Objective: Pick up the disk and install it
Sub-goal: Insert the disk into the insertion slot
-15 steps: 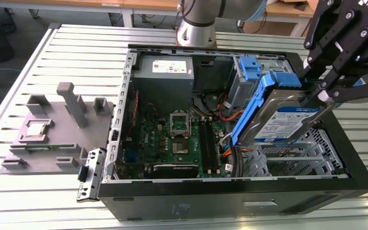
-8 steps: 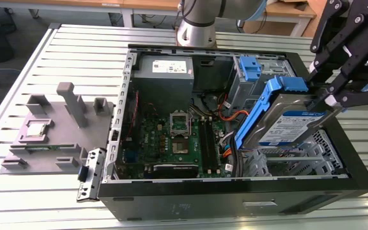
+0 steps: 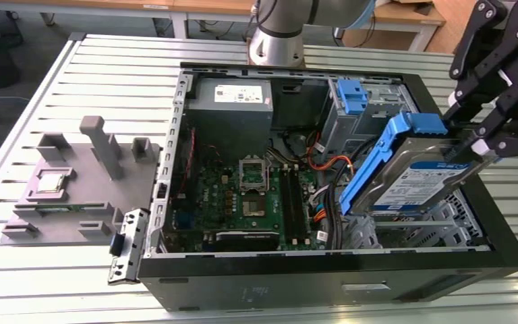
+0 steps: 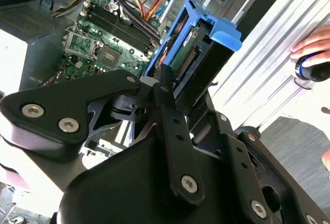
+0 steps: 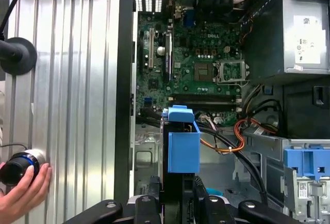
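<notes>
The disk (image 3: 421, 172) is a silver-grey hard drive with a white-and-blue label in a blue carrier frame. It hangs tilted, one end up, over the metal drive cage (image 3: 412, 229) in the exterior view's right part of the open computer case (image 3: 331, 266). My gripper (image 3: 464, 145) is shut on its upper edge, coming in from the exterior view's right. In both wrist views the disk (image 4: 193, 43) (image 5: 183, 146) juts out from between the black fingers (image 4: 165, 95), beside the motherboard. The gripper (image 5: 180, 201) clamps the drive's near end.
Inside the case lie a green motherboard (image 3: 250, 196), a grey power supply (image 3: 232, 101) with a white label, orange cables and a second blue carrier (image 3: 353, 98) in a bay. A grey fixture (image 3: 70, 182) sits on the slatted table. A person's hand (image 5: 23, 188) holds a black knob.
</notes>
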`<state>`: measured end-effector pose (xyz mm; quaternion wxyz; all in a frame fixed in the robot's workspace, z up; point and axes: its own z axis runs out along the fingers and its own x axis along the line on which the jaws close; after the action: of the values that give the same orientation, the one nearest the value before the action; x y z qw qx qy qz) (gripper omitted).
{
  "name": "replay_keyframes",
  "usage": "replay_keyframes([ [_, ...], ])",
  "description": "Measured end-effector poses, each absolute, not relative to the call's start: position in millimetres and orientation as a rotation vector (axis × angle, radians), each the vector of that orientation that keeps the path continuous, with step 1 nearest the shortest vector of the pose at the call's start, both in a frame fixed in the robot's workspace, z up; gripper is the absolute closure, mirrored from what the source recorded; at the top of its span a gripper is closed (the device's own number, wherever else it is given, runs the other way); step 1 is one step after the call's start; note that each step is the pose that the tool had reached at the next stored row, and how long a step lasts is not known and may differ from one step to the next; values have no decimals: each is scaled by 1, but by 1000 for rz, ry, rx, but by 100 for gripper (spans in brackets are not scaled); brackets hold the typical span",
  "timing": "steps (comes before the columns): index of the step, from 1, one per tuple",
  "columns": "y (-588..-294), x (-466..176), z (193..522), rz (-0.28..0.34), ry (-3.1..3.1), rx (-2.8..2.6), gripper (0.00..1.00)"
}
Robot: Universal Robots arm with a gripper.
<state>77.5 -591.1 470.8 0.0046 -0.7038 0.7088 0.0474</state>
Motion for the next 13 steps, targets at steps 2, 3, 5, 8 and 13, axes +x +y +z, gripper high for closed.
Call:
replay_keyframes([
  [2,-591,82,471,146,2222,-2206,65],
  [3,-592,84,470,145,2222,-2206,65],
  [5,-592,89,470,143,2224,-2207,65],
  [8,-592,96,470,140,2226,-2209,65],
  [13,-592,108,469,134,2229,-2211,65],
])
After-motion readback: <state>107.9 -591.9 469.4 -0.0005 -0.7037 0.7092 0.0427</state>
